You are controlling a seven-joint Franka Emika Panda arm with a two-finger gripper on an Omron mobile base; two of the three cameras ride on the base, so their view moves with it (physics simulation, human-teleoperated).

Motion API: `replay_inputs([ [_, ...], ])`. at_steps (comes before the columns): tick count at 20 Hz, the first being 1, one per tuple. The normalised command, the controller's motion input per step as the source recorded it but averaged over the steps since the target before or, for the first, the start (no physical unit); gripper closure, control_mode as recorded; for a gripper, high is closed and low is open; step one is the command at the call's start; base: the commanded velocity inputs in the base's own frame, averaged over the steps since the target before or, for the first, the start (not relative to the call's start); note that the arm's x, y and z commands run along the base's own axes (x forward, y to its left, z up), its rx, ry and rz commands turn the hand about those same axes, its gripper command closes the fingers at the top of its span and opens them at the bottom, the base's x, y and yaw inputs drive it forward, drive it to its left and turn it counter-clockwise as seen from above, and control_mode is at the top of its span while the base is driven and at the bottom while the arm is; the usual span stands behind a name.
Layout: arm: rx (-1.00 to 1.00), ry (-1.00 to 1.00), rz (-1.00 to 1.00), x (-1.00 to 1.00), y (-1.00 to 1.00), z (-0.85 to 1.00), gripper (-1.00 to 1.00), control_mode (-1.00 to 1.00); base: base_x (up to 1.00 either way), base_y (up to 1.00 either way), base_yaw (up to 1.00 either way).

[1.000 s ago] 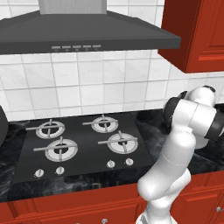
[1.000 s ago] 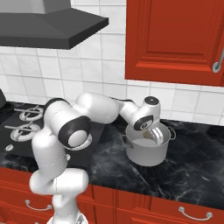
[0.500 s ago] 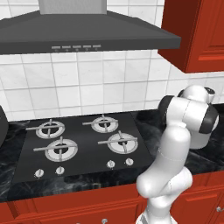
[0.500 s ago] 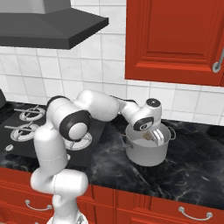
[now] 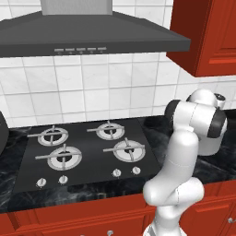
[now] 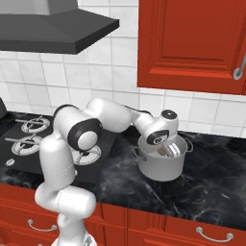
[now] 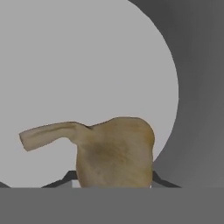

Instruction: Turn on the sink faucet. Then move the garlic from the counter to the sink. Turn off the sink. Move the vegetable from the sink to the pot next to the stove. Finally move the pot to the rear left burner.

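Note:
The grey metal pot stands on the black marble counter just right of the stove. My gripper reaches down into the pot from the left. In the hand view the tan garlic, with its bent stem pointing left, sits between the dark fingertips. My gripper is shut on it, over the pot's pale round floor and darker wall. The sink and its faucet are out of view.
The cooktop has the rear left burner and three others, with knobs along its front. A grey range hood hangs above. Red wall cabinets hang over the pot. Red cabinet fronts run below the counter.
The hand has sunk slightly lower into the pot with the garlic still in its grip. The elbow has swung a little to the left in the left base view.

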Motion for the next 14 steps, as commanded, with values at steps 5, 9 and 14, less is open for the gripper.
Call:
replay_inputs([
  [5, 0.00, 0.02, 0.00, 0.03, 0.00, -0.11, 1.00, -1.00, 0.00, 0.00, 0.00],
  [9, 0.00, 0.00, 0.00, -0.05, 0.00, -0.05, -1.00, -1.00, 0.00, 0.00, 0.00],
  [14, 0.00, 0.00, 0.00, -0.17, 0.00, 0.00, -1.00, -1.00, 0.00, 0.00, 0.00],
])
